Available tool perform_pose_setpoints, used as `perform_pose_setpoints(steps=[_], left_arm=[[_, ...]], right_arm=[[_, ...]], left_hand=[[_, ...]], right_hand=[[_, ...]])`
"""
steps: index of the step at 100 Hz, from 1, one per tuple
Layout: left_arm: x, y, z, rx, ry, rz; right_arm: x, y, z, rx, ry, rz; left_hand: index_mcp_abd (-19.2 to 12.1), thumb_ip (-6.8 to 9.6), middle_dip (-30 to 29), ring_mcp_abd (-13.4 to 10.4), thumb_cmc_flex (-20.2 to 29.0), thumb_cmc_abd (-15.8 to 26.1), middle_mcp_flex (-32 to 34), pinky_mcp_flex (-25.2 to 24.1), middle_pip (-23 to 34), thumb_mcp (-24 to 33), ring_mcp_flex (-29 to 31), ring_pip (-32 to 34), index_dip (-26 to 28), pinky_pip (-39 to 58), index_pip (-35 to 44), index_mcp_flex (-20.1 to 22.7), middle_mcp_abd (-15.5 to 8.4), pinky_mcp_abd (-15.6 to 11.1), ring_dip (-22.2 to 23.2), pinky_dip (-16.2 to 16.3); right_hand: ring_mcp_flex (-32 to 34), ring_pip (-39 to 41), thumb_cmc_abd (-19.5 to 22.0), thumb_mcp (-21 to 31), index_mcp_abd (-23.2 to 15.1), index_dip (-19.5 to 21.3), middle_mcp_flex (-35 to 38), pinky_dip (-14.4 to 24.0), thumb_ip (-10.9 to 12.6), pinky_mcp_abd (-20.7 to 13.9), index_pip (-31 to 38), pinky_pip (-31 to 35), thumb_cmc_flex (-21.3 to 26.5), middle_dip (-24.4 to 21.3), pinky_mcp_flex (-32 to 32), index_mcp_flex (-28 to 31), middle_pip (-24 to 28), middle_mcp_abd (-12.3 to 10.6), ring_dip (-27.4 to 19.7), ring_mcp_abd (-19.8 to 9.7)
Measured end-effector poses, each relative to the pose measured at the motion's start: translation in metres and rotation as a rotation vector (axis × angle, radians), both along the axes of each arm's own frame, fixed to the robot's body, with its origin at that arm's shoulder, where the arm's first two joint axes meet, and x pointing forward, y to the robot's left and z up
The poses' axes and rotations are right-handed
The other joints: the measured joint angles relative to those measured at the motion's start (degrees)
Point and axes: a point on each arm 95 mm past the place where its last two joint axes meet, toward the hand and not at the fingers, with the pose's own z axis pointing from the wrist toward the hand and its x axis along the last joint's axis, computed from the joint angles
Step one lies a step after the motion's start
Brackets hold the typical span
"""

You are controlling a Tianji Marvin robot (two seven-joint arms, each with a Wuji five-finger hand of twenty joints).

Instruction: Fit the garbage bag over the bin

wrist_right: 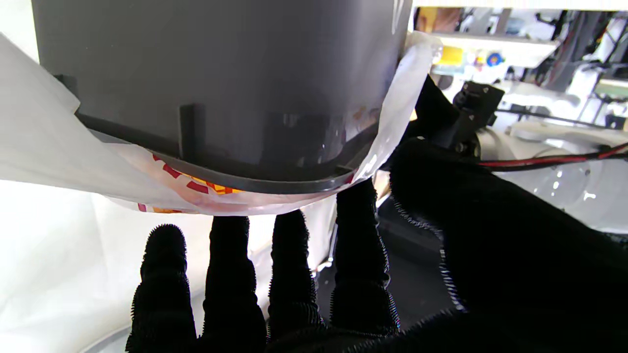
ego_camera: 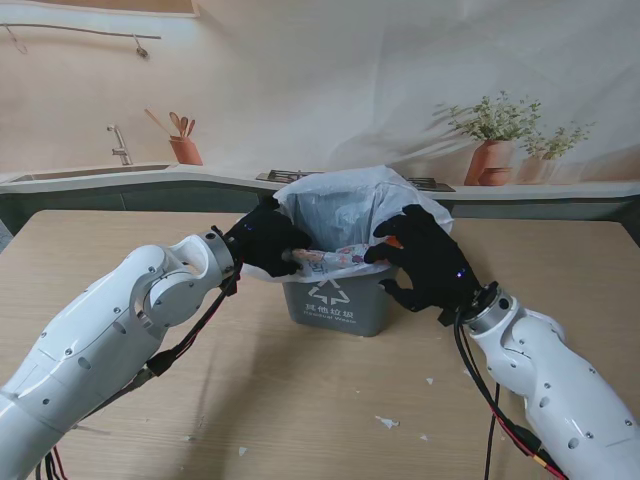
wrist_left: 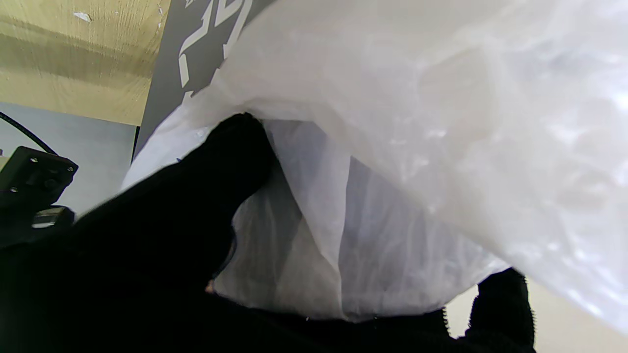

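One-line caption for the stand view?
Both hands, left and right, pull the garbage bag over the grey bin.

My arms [ego_camera: 110,330] are glossy white shells with black and red cables [ego_camera: 495,410]; my hands [ego_camera: 430,262] wear fuzzy black gloves.

Upright grey bin [ego_camera: 335,305] stands between left hand [ego_camera: 265,243] and right hand [ego_camera: 425,260]; translucent white garbage bag [ego_camera: 350,205] billows from its rim, both hands touching it

You have a wooden table [ego_camera: 300,400] carrying small white scraps [ego_camera: 386,422] at five o'clock. Backdrop: tap [ego_camera: 119,145] and utensil pot [ego_camera: 185,150] at ten o'clock, potted plants [ego_camera: 495,150] at two o'clock.
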Motion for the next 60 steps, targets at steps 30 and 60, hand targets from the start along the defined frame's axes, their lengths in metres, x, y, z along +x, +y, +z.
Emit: perform_pose_setpoints(steps=[30, 60], left_arm=[[0.0, -0.001, -0.001, -0.002, 0.004, -0.003], [0.001, -0.003, -0.001, -0.001, 0.006, 0.002]], right_arm=[[0.005, 0.003, 0.007, -0.011, -0.067, -0.006], [-0.008, -0.001, 0.014, -0.001, -0.094, -0.009]], left_hand=[[0.0, 0.0, 0.0, -0.1, 0.0, 0.3, 0.3, 0.0, 0.0, 0.0, 0.0, 0.0, -0.6, 0.0, -0.1, 0.0, 0.0, 0.2, 0.0, 0.0], [0.0, 0.0, 0.0, -0.1, 0.0, 0.3, 0.3, 0.0, 0.0, 0.0, 0.0, 0.5, 0.2, 0.0, -0.1, 0.0, 0.0, 0.5, 0.0, 0.1]], right_hand=[[8.0, 4.9, -6.0, 1.7, -1.5, -7.0, 13.1, -3.3, -5.3, 0.8, 9.9, 0.0, 9.4, 2.0, 6.0, 7.9, 3.7, 0.7, 2.2, 1.2], [11.4, 8.9, -3.6, 4.0, 1.6, -1.5, 18.1, -5.0, -5.4, 0.9, 17.1, 1.5, 10.3, 2.1, 8.2, 10.7, 7.9, 0.7, 4.4, 1.3]])
